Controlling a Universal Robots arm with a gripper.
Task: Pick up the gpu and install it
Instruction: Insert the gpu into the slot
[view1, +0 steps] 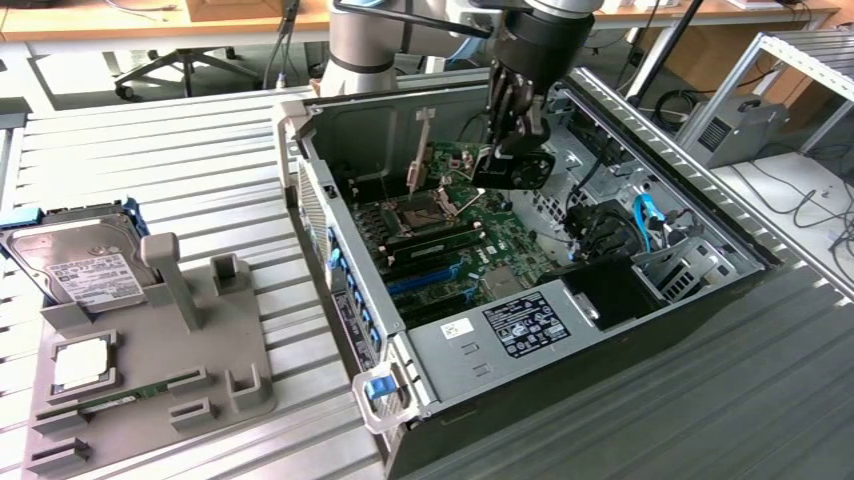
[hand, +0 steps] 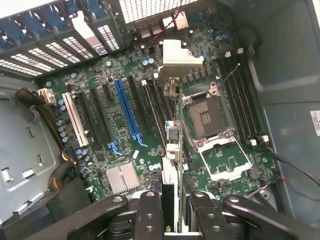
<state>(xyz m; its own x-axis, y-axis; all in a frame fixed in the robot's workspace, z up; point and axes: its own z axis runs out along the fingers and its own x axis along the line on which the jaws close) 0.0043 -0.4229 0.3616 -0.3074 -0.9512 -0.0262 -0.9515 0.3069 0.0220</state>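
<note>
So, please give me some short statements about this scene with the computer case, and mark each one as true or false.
1. The gripper holds the gpu above the motherboard inside the open computer case. True.
2. The hard drive lies inside the case. False: it sits in the grey holder outside, at the exterior view's left.
3. The CPU socket is open and empty. True.
4. The gpu is seated in the blue slot. False: that slot is empty.
</note>
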